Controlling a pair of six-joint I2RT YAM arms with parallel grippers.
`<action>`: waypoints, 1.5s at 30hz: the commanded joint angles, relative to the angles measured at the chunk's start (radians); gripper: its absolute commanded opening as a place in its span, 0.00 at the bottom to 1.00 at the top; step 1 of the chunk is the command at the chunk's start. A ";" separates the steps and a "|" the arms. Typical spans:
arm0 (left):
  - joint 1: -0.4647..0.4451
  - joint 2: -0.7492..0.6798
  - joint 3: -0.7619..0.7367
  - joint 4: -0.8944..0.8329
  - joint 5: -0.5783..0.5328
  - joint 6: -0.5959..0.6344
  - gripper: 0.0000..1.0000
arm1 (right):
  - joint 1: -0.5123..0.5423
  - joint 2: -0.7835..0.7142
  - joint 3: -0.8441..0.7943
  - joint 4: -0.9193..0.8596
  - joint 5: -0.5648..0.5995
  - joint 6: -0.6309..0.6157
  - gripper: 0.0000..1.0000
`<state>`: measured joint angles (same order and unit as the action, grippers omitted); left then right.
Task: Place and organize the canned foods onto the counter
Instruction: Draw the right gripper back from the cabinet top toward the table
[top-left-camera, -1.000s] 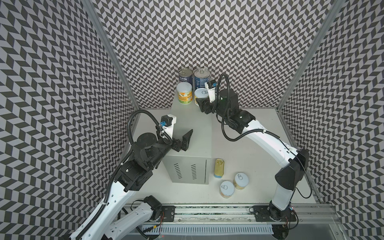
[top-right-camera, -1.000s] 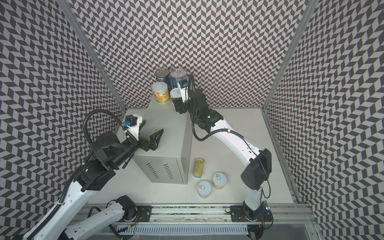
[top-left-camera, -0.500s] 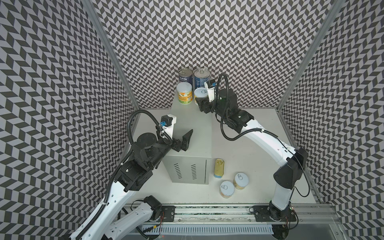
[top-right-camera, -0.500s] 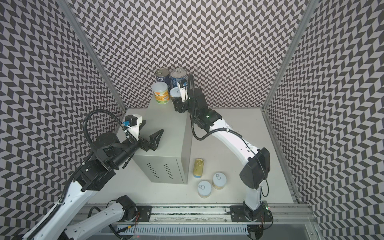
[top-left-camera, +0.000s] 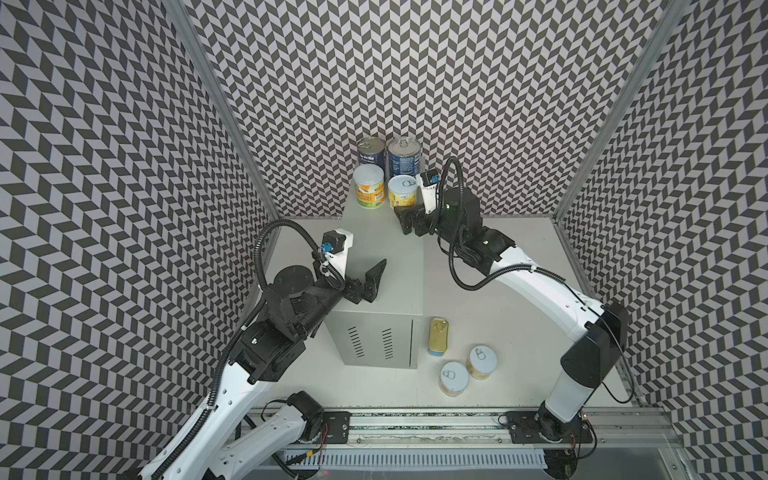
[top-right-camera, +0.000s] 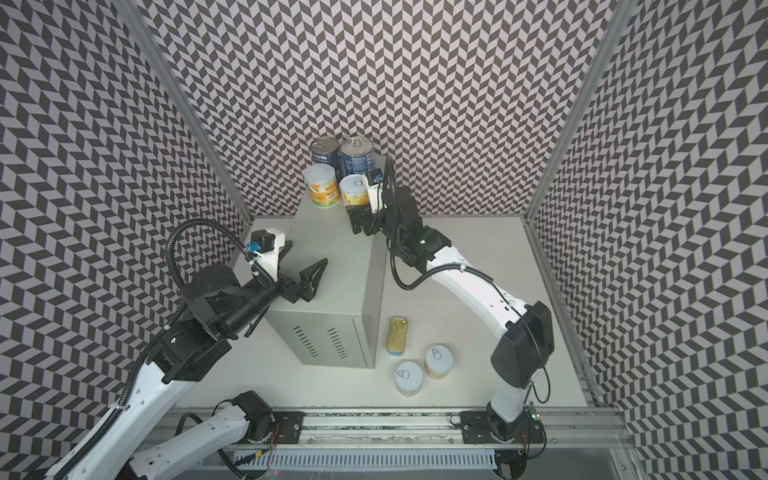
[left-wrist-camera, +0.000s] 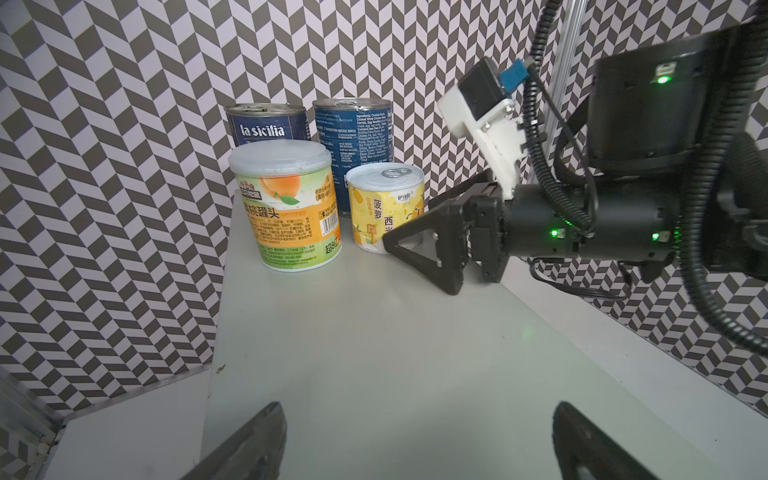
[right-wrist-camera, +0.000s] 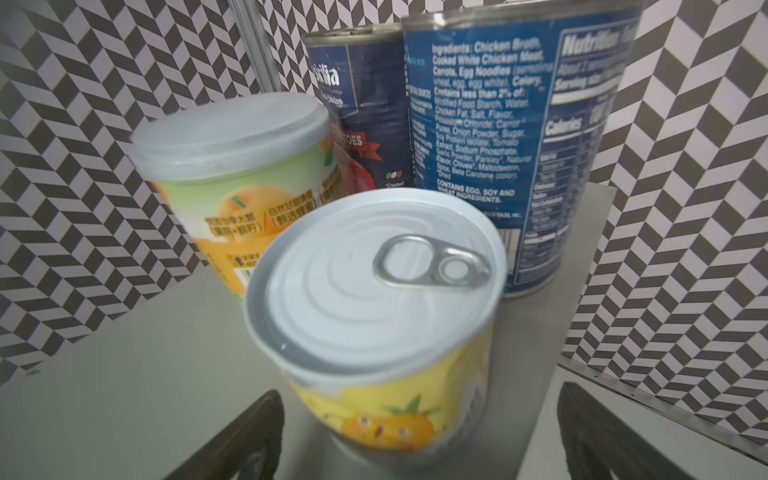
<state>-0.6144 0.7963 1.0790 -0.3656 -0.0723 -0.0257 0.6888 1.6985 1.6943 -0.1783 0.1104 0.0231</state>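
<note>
Yellow can (top-left-camera: 402, 190) stands upright beside three other cans (top-left-camera: 369, 192) at the back of the bench (top-left-camera: 390, 257), evidently sparing front room; right hand (top-left-camera: 406, 217) open at it, left hand (top-left-camera: 376, 279) open, idle.

Peach can (right-wrist-camera: 232, 166) blurred, soup can (right-wrist-camera: 498, 124) top cropped.

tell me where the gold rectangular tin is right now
In both top views the gold tin lies on the white tabletop, right of centre, beside the grey cabinet's front corner, just behind two white-lidded cans.
</note>
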 joint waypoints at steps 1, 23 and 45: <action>0.007 -0.012 -0.002 0.030 0.013 -0.017 1.00 | -0.005 -0.132 -0.068 0.067 0.057 0.013 0.99; 0.007 0.006 0.005 0.026 0.008 -0.038 1.00 | -0.034 -0.435 -0.368 -0.064 0.177 0.080 0.99; -0.032 0.063 0.155 -0.127 0.088 -0.026 1.00 | -0.034 -0.480 -0.400 -0.227 0.215 0.157 0.99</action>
<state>-0.6365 0.8413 1.1664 -0.4305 -0.0658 -0.0597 0.6579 1.2701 1.3132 -0.3622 0.2893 0.1390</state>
